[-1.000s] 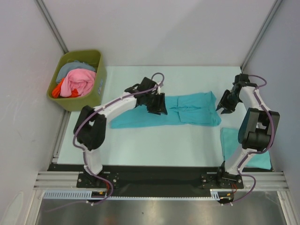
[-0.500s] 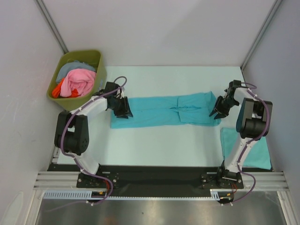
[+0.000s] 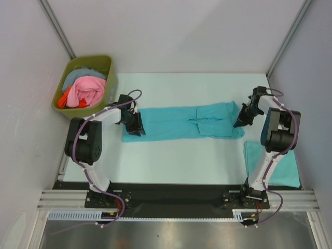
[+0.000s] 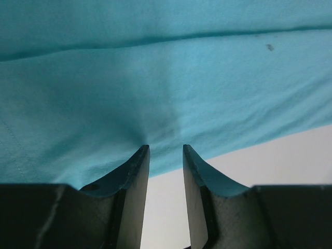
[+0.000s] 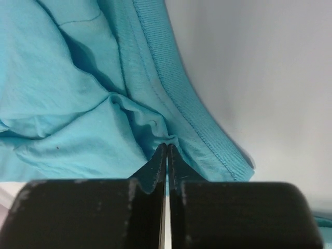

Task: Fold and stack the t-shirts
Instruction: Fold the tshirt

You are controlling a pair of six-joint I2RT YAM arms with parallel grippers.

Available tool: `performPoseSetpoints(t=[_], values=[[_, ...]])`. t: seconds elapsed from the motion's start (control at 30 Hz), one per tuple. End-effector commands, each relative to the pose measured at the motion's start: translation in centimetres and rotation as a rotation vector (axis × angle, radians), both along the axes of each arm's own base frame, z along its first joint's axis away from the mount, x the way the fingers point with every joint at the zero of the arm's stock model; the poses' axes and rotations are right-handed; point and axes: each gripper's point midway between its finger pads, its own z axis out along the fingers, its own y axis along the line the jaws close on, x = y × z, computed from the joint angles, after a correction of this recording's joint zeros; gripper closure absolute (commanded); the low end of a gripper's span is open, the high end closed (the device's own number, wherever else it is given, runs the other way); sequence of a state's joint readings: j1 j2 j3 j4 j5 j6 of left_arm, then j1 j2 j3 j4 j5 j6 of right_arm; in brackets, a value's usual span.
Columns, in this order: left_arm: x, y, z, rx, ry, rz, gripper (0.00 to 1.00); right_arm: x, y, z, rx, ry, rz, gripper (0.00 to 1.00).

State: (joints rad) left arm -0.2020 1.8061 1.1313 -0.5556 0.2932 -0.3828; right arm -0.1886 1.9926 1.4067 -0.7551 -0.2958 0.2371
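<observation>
A turquoise t-shirt (image 3: 181,123), folded into a long band, lies across the middle of the table. My left gripper (image 3: 136,124) rests at its left end. In the left wrist view its jaws (image 4: 166,148) stand open with a narrow gap, the tips pressing on the cloth's (image 4: 155,78) near edge. At the shirt's right end my right gripper (image 3: 240,121) is shut. The right wrist view shows it (image 5: 167,146) pinching a small pucker of fabric (image 5: 78,104) beside the ribbed collar (image 5: 192,104). A second t-shirt (image 3: 259,155), folded flat, lies at the near right, partly hidden by the right arm.
An olive-green bin (image 3: 111,91) holding pink, red and grey clothes (image 3: 85,91) stands at the far left corner, close to the left arm's elbow. Walls close in the table on the left, back and right. Bare white table (image 3: 181,161) lies between the shirt and the arm bases.
My left gripper slid left along the shirt to its left end and narrowed. My right gripper moved onto the shirt's right end and shut on the fabric. The shirt lies much as it did before.
</observation>
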Motion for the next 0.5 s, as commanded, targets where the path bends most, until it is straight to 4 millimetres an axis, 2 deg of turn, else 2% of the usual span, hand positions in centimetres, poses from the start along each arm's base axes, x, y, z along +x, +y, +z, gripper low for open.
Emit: performPoseSetpoints(t=[0.0,0.2,0.3,0.43,0.47], values=[[0.7,0.8,-0.3,0.033,-0.021,0.004,0.62,1.9,-0.1,1.1,-0.022,-0.058,-0.011,1.00],[0.2,1.6,-0.8,0.073,0.001,0.010,0.63,2.5,-0.1,2.3,-0.048,-0.080,-0.020,0.94],[-0.2,1.5,-0.9,0.067,0.004,0.005,0.63,2.9,-0.1,3.3,-0.081,-0.079,-0.027,0.74],[-0.4,1.4,-0.9,0.056,0.005,0.001,0.62,3.6,-0.4,4.1,-0.110,-0.094,-0.032,0.70],[-0.6,1.3,-1.0,0.050,0.009,-0.001,0.62,3.6,-0.3,3.8,-0.107,-0.079,-0.030,0.70]])
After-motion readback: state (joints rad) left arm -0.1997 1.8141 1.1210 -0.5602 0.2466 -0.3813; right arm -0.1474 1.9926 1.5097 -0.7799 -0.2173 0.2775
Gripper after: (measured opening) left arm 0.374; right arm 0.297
